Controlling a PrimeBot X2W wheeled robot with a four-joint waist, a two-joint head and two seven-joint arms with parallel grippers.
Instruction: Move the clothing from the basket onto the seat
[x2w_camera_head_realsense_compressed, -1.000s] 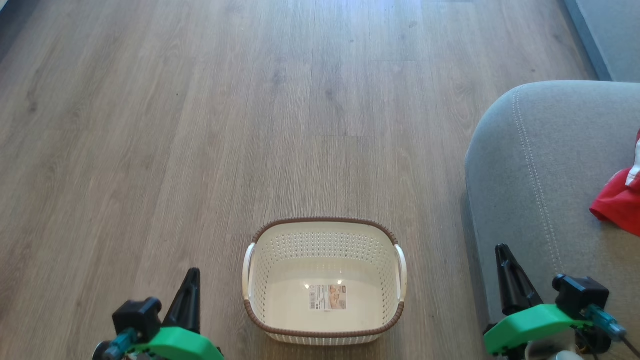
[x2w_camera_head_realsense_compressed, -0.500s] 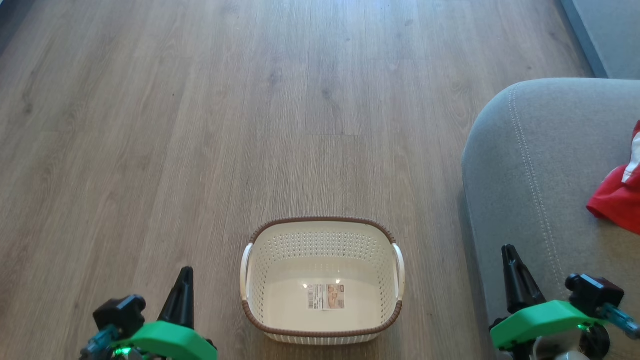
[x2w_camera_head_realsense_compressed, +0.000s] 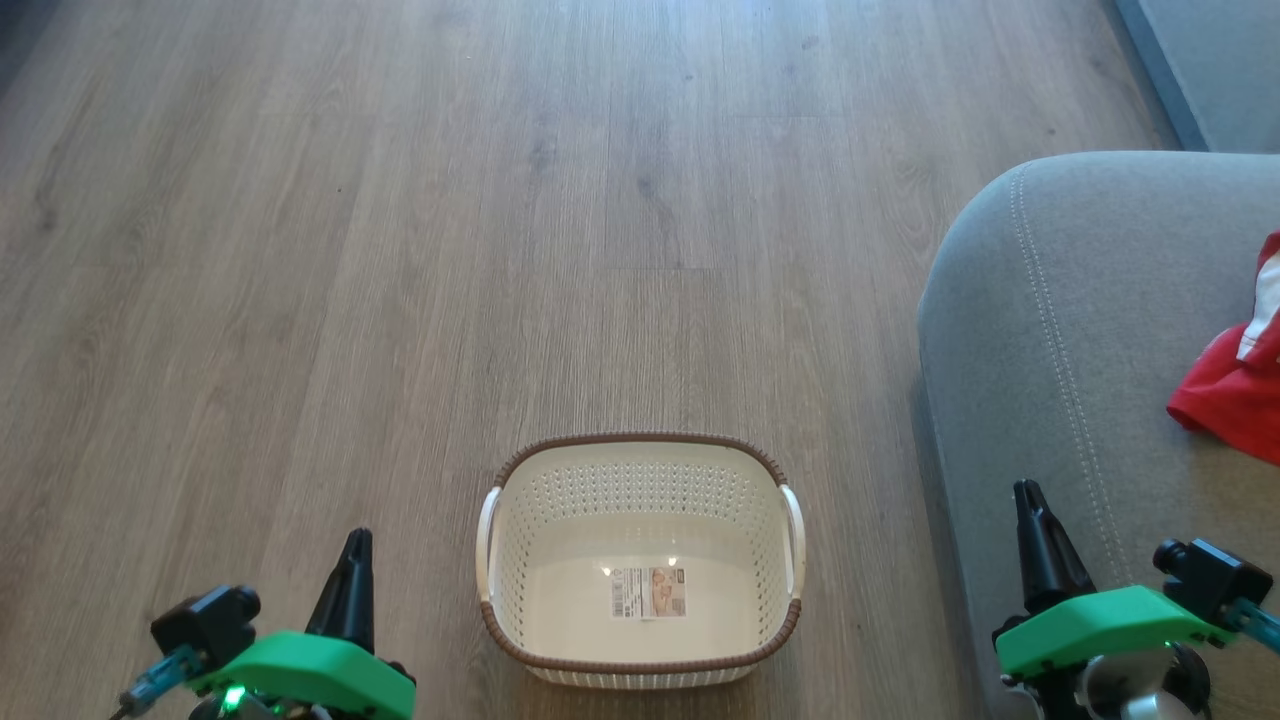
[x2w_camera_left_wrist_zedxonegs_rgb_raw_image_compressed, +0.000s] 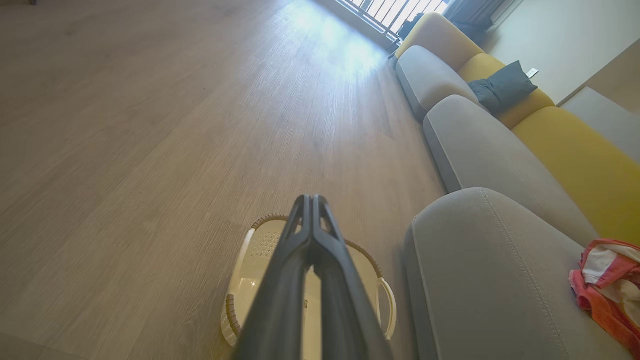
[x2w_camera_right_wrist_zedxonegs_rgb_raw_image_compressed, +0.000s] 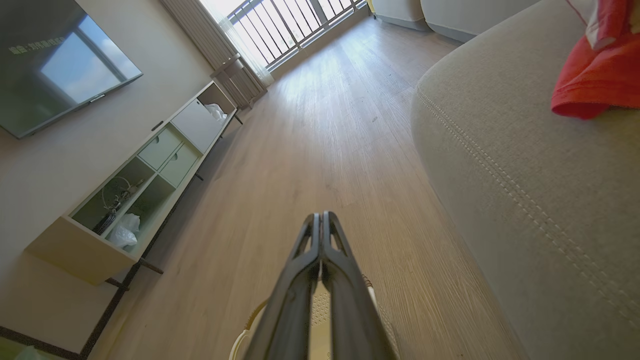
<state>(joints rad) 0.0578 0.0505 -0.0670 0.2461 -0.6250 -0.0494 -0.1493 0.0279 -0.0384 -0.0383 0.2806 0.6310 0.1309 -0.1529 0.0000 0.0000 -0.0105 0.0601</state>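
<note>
The white perforated basket (x2w_camera_head_realsense_compressed: 640, 560) with a brown rim stands on the wood floor, holding nothing but a label sticker; it also lies under the fingers in the left wrist view (x2w_camera_left_wrist_zedxonegs_rgb_raw_image_compressed: 245, 280). Red-and-white clothing (x2w_camera_head_realsense_compressed: 1235, 385) lies on the grey seat (x2w_camera_head_realsense_compressed: 1060, 330) at the right edge, and the clothing (x2w_camera_left_wrist_zedxonegs_rgb_raw_image_compressed: 607, 287) and seat (x2w_camera_left_wrist_zedxonegs_rgb_raw_image_compressed: 490, 270) appear again in the left wrist view and in the right wrist view (x2w_camera_right_wrist_zedxonegs_rgb_raw_image_compressed: 595, 70). My left gripper (x2w_camera_head_realsense_compressed: 357, 537) is shut, low left of the basket. My right gripper (x2w_camera_head_realsense_compressed: 1024, 490) is shut over the seat's front corner.
Wood floor (x2w_camera_head_realsense_compressed: 450, 220) stretches ahead of the basket. More grey and yellow sofa sections (x2w_camera_left_wrist_zedxonegs_rgb_raw_image_compressed: 500, 115) with a dark cushion run along the right. A low cabinet (x2w_camera_right_wrist_zedxonegs_rgb_raw_image_compressed: 150, 175) and a wall screen stand across the room.
Both grippers have shifted slightly outward in the head view. The whole picture drifted a little, so the camera moved; basket and clothing stay put.
</note>
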